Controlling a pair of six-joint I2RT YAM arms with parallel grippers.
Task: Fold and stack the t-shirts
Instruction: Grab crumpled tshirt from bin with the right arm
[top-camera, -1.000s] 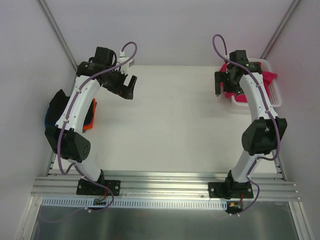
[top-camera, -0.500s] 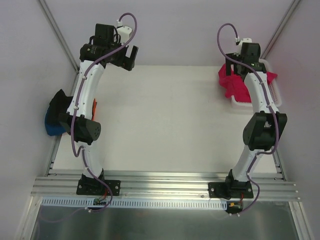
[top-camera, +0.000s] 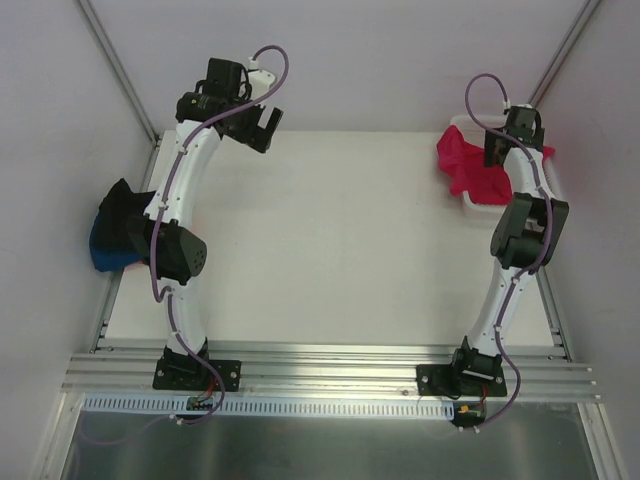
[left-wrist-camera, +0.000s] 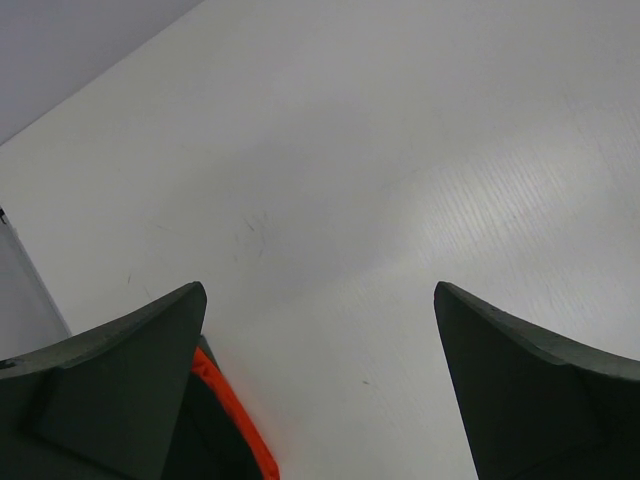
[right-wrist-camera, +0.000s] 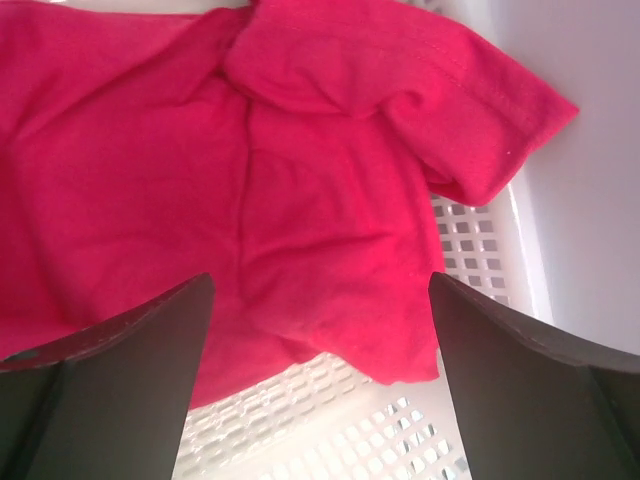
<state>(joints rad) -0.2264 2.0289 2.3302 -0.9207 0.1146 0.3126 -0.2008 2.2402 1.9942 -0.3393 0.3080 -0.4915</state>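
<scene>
The crimson-pink t-shirt (top-camera: 468, 165) lies crumpled in the white mesh basket (top-camera: 551, 190) at the far right and hangs over its left rim. In the right wrist view the shirt (right-wrist-camera: 200, 170) fills the top, over the basket's mesh wall (right-wrist-camera: 470, 300). My right gripper (top-camera: 496, 150) (right-wrist-camera: 320, 380) is open and empty above the shirt. A black t-shirt (top-camera: 122, 205) on a blue one (top-camera: 100, 250) lies at the table's left edge. An orange shirt edge (left-wrist-camera: 235, 420) shows in the left wrist view. My left gripper (top-camera: 262, 125) (left-wrist-camera: 320, 390) is open and empty over the far left of the table.
The white table top (top-camera: 330, 240) lies between the arms. Grey walls close the far side and both sides. An aluminium rail (top-camera: 330, 370) with the arm bases runs along the near edge.
Both arms have swung toward the far edge. The right gripper has moved right over the basket and the crimson shirt. The left gripper has lifted toward the back.
</scene>
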